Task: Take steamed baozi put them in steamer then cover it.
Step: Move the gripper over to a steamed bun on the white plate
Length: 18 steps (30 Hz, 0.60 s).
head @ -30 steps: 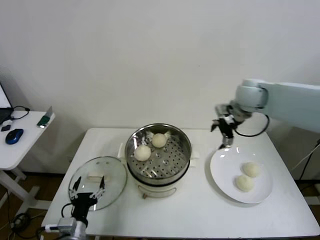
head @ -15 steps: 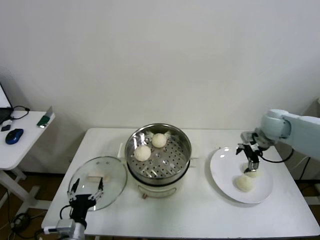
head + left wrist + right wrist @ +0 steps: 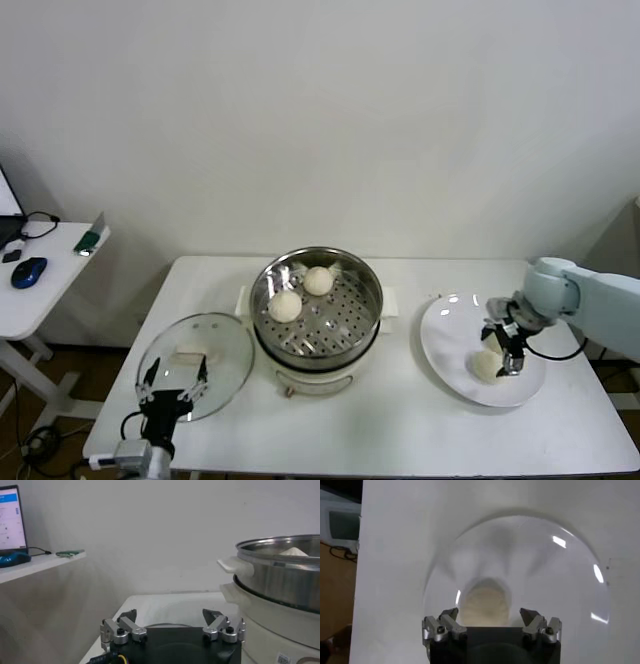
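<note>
We see the right gripper (image 3: 503, 352) open over a baozi (image 3: 487, 366) at lower right (soft, light, judged squashable); grip its sides gently. Left gripper (image 3: 172, 385) open, lower left.

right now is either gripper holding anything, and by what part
Nothing is held. The right gripper hangs with jaws open over a baozi on the white plate, not closed on it. The left gripper waits open by the cover.

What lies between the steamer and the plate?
Only bare table: the head view shows nothing between steamer and plate.
</note>
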Tool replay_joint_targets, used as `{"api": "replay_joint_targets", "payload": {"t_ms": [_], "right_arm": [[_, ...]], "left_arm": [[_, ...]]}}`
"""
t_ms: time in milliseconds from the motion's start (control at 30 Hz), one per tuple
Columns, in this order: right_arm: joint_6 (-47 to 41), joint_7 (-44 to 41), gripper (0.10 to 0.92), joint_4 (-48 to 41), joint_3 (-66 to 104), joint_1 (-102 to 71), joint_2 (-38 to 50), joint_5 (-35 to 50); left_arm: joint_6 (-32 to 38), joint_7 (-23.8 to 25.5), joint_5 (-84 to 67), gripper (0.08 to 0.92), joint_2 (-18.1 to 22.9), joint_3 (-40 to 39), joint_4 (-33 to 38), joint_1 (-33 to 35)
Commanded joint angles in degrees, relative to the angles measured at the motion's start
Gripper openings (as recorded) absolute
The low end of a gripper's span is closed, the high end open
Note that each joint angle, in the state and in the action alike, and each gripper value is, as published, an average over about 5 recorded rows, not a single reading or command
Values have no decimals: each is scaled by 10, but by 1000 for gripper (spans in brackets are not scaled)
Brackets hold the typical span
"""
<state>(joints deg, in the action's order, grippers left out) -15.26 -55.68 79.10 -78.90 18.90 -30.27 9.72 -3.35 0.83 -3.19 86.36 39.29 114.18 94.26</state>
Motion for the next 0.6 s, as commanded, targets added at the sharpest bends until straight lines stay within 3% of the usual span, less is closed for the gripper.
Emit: {"api": "replay_joint_targets", "payload": {"t_ms": [33,600], "right_arm": [[-2,3,823,-21,75,-89,1,-28],[-3,8,819,-41,109,-115,-3,-43]], "left_arm": [[0,0,0,823,-1,0,0,0],[1,0,4,823,1,-2,3,2]]}}
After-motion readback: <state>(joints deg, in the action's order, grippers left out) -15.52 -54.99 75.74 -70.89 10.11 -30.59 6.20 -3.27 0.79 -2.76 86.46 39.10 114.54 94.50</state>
